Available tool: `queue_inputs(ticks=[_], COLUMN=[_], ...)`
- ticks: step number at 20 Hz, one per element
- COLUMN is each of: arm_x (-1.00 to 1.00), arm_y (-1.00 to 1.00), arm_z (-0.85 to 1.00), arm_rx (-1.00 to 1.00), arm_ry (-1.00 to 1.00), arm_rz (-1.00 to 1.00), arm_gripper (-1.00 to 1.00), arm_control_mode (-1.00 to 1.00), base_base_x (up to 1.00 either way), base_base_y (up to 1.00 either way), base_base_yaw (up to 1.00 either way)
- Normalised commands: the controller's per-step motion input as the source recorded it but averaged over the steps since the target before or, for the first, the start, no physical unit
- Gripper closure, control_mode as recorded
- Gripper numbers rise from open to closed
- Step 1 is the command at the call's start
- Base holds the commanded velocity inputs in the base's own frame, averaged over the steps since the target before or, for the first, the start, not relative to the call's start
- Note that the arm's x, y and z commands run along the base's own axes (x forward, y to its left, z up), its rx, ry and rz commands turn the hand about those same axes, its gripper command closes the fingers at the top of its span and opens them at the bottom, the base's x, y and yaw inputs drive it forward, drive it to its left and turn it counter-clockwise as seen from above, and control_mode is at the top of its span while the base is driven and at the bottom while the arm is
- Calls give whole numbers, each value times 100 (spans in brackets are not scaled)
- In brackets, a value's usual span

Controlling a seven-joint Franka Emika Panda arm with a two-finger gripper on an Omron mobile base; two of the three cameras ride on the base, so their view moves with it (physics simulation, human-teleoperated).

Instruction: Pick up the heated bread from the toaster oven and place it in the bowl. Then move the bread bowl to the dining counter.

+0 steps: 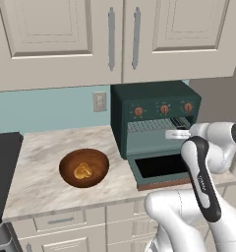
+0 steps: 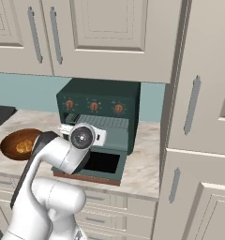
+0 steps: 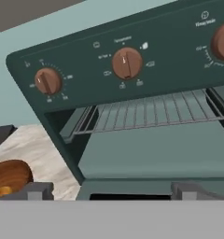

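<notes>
With the door (image 1: pixel 162 168) dropped flat and its dark window facing up, the toaster oven (image 1: pixel 157 118) sits wide open straight ahead of the jaws, and those jaws are spread fully apart, gripping nothing. In the hand view the two dark fingertips (image 3: pixel 32 191) poke up at the bottom with a broad gap between them, and just beyond them runs the wire rack (image 3: pixel 153 112), bare along the stretch on show. Above the rack, the copper-orange knobs (image 3: pixel 127 63) line the oven's control panel. Off to the jaws' left, well apart from them, the glossy brown wooden bowl (image 1: pixel 84 168) rests on the marble tabletop (image 1: pixel 39 170), just beside the oven's left wall. Inside the bowl lies a small golden-yellow bread piece (image 1: pixel 82 171), near its middle. From the base views the gripper (image 1: pixel 178 133) hangs level in front of the oven's mouth, above the open door, not touching rack or door as far as can be made out. Cream cabinets (image 1: pixel 66 34) hang overhead.
</notes>
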Motion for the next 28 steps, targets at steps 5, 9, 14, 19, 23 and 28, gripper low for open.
queue_inputs(ticks=[5,9,14,19,23,28], arm_x=[22,27,29,3,0,0], arm_y=[0,0,0,0,0,0], arm_z=[-7,0,-5,-2,0,0], arm_rx=[2,0,0,0,0,0], arm_ry=[-8,-11,-10,-2,0,0], arm_rz=[2,0,0,0,0,0], arm_gripper=[-100,-100,-100,-100,-100,-100], arm_control_mode=[-100,-100,-100,-100,-100,-100], base_base_x=[0,0,0,0,0,0], base_base_y=[0,0,0,0,0,0], base_base_yaw=[0,0,0,0,0,0])
